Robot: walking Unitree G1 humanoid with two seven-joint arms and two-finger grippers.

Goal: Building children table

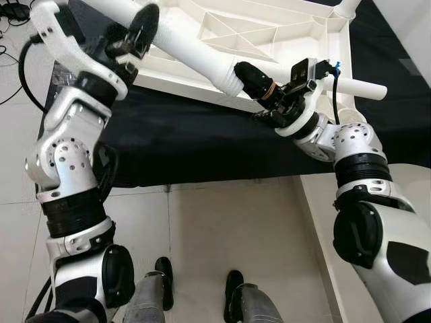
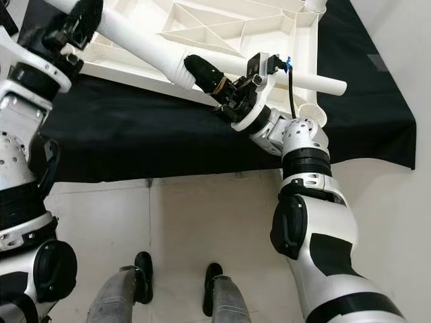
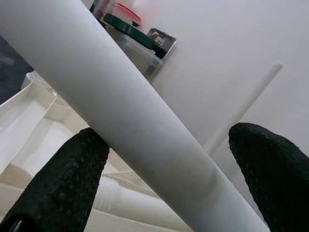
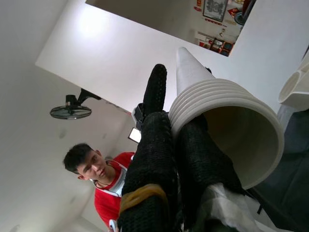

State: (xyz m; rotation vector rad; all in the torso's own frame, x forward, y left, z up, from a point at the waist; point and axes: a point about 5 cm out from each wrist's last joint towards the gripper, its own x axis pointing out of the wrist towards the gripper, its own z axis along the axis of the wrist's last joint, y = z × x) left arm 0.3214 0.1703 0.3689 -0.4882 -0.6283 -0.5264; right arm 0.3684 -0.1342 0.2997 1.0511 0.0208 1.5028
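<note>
- Tabletop (image 1: 269, 30), white plastic, is laid underside up on a black cloth (image 1: 202, 145).
- One leg (image 1: 195, 54) is gripped at its ribbed open end by the right gripper (image 1: 259, 84), one finger apparently inside.
- Left gripper (image 1: 138, 33) is spread around the shaft, not clamped.
- Another leg (image 1: 360, 87) lies loose across the top; this leg is judged not yet seated.

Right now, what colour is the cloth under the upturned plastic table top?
Black. The cloth under the white table top shows best in the right eye view.
</note>
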